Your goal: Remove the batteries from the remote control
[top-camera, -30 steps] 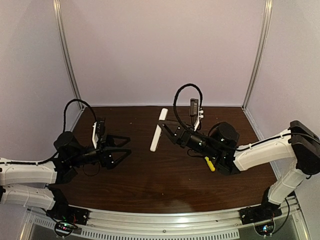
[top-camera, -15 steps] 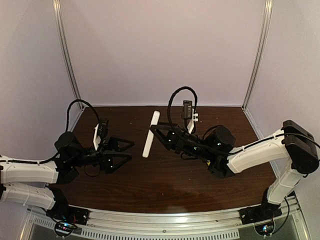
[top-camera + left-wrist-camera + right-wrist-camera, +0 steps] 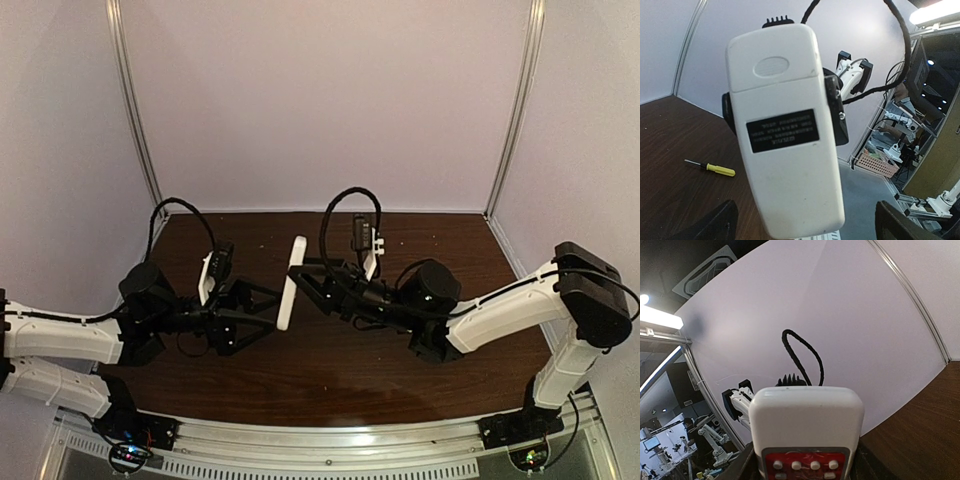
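1. The right gripper (image 3: 306,284) is carrying the remote control (image 3: 287,285) across to the robot's left. It is holding it upright in the air above the table (image 3: 330,372), slightly over from where it hung a second ago.
2. Its jaws are standing about half closed and are pinching the remote by its two long edges, roughly midway along its length.
3. The left gripper (image 3: 272,310) is reaching in to meet it. Its fingers are spread as wide as they go and are holding nothing. They are now framing the remote's lower end without visibly touching it.
4. The remote is turning its plain white back toward the left wrist camera, showing a dark label and an upper panel with an oval thumb grip. The whitish buttons are facing the right wrist camera.
5. The batteries are not showing in any view. The panel appears to be closed, so they are probably still sitting inside the remote.
6. A yellow-handled screwdriver (image 3: 715,168) is lying on the table, well beyond the remote.
7. The two arms look to be lining up a handover or a two-handed grip, with the unloading itself not yet begun.
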`<control>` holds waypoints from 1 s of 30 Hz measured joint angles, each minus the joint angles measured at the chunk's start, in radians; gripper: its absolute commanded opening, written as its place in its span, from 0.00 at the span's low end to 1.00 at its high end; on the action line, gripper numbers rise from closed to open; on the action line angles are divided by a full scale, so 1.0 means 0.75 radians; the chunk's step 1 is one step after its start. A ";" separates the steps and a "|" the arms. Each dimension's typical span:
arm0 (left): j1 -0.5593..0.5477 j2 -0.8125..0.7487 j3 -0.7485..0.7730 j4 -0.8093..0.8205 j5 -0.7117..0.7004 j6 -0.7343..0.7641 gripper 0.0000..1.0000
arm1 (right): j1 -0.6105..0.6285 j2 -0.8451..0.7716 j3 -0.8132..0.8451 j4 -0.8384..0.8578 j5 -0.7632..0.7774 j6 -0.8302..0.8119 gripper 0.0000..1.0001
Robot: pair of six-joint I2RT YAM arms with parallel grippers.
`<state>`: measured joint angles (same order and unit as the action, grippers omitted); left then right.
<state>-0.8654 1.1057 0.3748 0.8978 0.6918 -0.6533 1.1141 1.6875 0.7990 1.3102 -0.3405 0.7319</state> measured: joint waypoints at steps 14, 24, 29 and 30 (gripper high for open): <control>-0.024 0.037 0.011 0.014 0.005 0.004 0.84 | 0.019 0.063 0.044 0.004 -0.001 -0.001 0.33; -0.027 0.058 0.014 0.024 0.005 0.011 0.72 | 0.035 0.073 0.047 0.005 -0.001 -0.004 0.33; -0.027 0.075 0.017 0.027 0.004 0.011 0.61 | 0.037 0.074 0.048 0.005 -0.003 -0.005 0.33; -0.027 0.077 0.017 0.028 0.003 0.009 0.58 | 0.038 0.074 0.048 0.005 -0.002 -0.008 0.33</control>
<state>-0.8856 1.1633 0.3874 0.9188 0.6941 -0.6464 1.1427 1.7432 0.8349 1.3136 -0.3420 0.7261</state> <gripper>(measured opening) 0.651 0.564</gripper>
